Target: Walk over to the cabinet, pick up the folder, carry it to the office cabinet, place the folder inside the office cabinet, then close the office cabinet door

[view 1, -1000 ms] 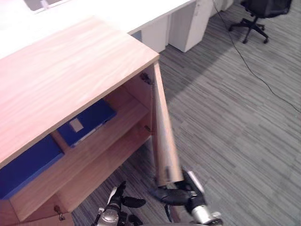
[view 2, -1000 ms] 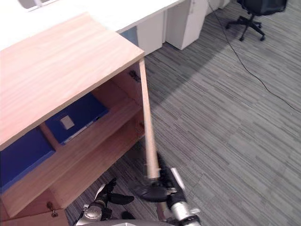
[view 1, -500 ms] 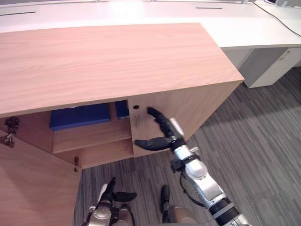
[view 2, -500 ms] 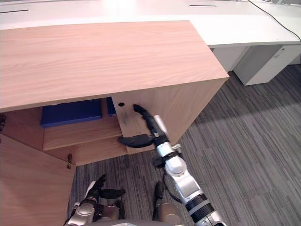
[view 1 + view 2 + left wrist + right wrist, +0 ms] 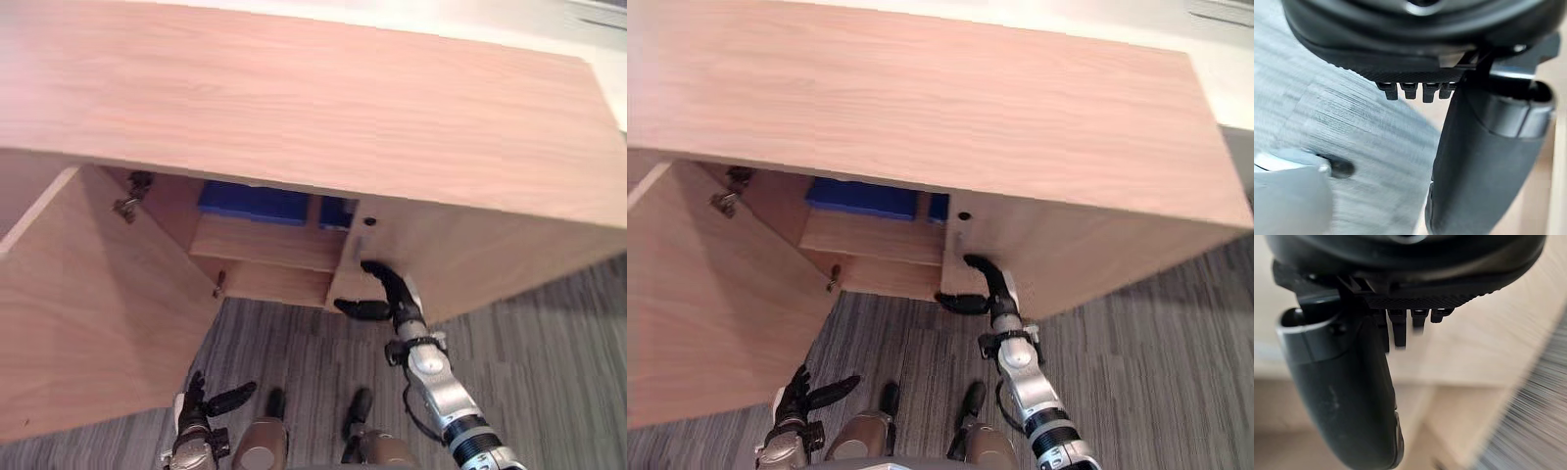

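Blue folder [image 5: 253, 202]: we see it lying inside the cabinet [image 5: 294, 88]
Right hand [image 5: 384, 294]: fingers curved at the right door [image 5: 470, 259]
Left hand [image 5: 201, 403]: relaxed, empty; nearer the wide-open left door [image 5: 88, 304]

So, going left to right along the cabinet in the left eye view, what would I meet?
Open left door → blue folders → right hand → right door.
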`<state>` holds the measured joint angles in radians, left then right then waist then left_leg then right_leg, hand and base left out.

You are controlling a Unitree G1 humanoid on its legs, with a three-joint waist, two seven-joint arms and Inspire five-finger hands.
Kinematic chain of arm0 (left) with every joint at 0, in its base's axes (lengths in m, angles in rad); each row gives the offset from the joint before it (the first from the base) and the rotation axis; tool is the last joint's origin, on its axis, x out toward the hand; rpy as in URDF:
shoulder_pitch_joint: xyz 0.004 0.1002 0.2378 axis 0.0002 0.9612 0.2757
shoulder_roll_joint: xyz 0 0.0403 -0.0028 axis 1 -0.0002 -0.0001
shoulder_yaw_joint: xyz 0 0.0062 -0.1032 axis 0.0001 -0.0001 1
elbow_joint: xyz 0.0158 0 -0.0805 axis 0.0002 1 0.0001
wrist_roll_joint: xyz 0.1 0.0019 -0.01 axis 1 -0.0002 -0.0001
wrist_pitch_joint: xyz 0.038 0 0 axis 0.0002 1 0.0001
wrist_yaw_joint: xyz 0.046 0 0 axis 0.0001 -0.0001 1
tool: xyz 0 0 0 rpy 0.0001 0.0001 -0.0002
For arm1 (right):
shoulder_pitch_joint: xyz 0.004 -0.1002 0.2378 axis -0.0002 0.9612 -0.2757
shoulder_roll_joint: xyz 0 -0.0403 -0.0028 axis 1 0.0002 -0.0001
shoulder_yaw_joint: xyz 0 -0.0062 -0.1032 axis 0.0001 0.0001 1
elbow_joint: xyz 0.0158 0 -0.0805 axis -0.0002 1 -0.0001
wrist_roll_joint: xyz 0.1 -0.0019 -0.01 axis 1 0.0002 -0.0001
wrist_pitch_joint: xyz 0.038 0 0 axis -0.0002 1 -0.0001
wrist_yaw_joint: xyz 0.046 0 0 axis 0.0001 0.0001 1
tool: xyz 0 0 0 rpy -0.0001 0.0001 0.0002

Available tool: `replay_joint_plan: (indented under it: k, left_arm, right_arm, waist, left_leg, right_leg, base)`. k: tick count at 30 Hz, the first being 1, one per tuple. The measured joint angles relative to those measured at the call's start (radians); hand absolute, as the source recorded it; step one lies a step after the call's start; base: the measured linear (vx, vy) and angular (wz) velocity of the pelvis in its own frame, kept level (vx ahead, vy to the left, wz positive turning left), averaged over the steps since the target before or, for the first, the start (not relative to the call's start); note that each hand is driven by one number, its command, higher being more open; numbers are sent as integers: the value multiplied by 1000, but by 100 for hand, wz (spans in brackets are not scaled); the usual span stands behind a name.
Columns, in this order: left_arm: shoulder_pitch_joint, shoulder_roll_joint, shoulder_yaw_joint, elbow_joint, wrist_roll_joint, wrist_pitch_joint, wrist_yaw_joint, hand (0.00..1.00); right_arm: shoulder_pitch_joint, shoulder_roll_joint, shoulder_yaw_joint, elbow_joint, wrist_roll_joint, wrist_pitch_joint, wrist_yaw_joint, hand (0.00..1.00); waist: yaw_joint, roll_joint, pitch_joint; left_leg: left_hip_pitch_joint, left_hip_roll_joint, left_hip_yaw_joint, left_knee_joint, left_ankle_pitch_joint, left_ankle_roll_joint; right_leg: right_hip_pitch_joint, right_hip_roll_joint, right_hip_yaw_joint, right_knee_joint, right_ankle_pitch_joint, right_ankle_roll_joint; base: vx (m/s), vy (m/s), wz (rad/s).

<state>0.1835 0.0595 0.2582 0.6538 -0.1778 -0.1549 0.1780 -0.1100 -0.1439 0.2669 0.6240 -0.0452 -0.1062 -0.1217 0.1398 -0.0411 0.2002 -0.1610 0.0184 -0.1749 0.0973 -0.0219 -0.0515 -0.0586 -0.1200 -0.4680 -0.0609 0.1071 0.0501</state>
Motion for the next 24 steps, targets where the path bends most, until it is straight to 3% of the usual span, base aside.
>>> replay_joint_plan:
  k: [2,7,11,17,24]
  left_arm:
    - [31,-6,32,-121,-49,-16,14,100]
    - [88,0,135,-315,-109,-52,24,100]
    - [113,46,203,-412,-140,-73,48,100]
    - [114,158,221,-507,-136,-79,62,100]
    - [63,223,246,-622,-135,-115,87,100]
  right_arm:
    - [-24,19,39,99,-30,1,13,100]
    - [-104,67,95,202,-39,2,27,100]
    - [-163,82,107,235,-37,2,29,100]
    - [-147,61,112,230,-36,2,36,100]
    - [-146,46,77,230,-33,2,27,100]
  waist:
    - [48,6,4]
    - [100,41,10]
    - [143,66,12]
    - [178,66,11]
    - [174,65,4]
  left_leg:
    - [-4,-12,-62,-11,20,-11]
    - [-15,-50,-162,-27,49,-13]
    - [-12,-49,-236,-99,89,-23]
    - [-10,-42,-322,-144,127,-29]
    - [-13,-22,-325,-149,137,-40]
  right_leg:
    - [26,-2,-52,-7,-8,-5]
    - [57,-27,-109,13,-58,10]
    - [56,-33,-172,44,-94,18]
    - [49,-43,-226,125,-153,28]
    - [15,-41,-179,189,-196,20]
  base:
    - [96,0,91]
    - [-8,17,73]
    - [-67,-17,52]
    - [-10,-39,47]
    - [-23,-47,-1]
